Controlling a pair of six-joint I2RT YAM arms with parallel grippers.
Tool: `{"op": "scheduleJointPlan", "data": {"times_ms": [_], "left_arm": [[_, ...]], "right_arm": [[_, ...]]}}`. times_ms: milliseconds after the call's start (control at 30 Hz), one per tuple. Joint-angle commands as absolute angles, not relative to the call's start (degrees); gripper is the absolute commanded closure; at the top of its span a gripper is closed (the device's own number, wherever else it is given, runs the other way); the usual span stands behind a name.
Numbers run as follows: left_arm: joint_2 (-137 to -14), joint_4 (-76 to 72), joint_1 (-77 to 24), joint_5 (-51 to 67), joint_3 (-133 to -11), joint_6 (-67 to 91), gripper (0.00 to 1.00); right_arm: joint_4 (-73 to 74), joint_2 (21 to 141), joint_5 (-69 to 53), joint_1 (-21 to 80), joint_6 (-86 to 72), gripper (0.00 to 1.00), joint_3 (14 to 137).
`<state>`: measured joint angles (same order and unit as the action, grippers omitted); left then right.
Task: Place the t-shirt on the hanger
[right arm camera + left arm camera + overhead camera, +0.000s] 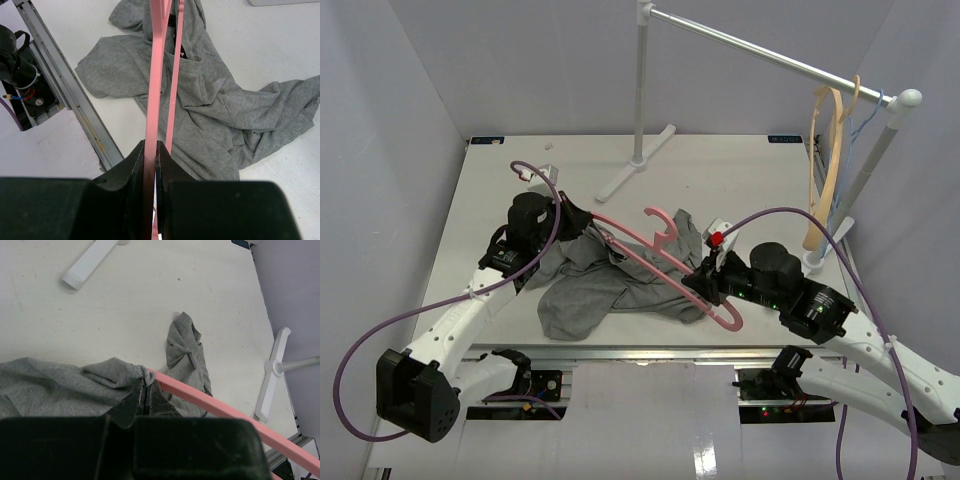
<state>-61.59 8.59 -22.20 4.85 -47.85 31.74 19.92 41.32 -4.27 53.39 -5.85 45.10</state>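
Observation:
The grey t-shirt (pixel 610 280) lies crumpled on the table between my arms. It shows in the left wrist view (pixel 55 387) and the right wrist view (pixel 220 115) too. The pink hanger (pixel 655 262) lies slanted across it, hook (pixel 665 222) toward the far side. My left gripper (pixel 582 222) is shut on a fold of the t-shirt (pixel 137 374) right beside the hanger's arm (pixel 210 402). My right gripper (pixel 705 285) is shut on the hanger's near shoulder bar (pixel 154 105), holding it over the shirt.
A white rail stand (pixel 640 90) rises at the back of the table, its bar reaching right. A tan wooden hanger (pixel 828 170) and a blue wire hanger (pixel 865 115) hang on it at right. The table's metal front edge (pixel 620 352) is near.

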Motion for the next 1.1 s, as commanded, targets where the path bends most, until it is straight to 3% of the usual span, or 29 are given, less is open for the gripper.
{"op": "scheduleJointPlan", "data": {"times_ms": [0,1067], "left_arm": [[-60.1,7.97,-22.06,6.09,-47.33,30.52,1.0],[-63.67,13.96,-21.97,0.88,-53.94,29.14,1.0]], "right_arm": [[18.35,39.05,-5.05,53.79,-6.17,0.92,46.56],[21.57,33.66,-7.75,53.88,-7.03,0.92,43.99]]}}
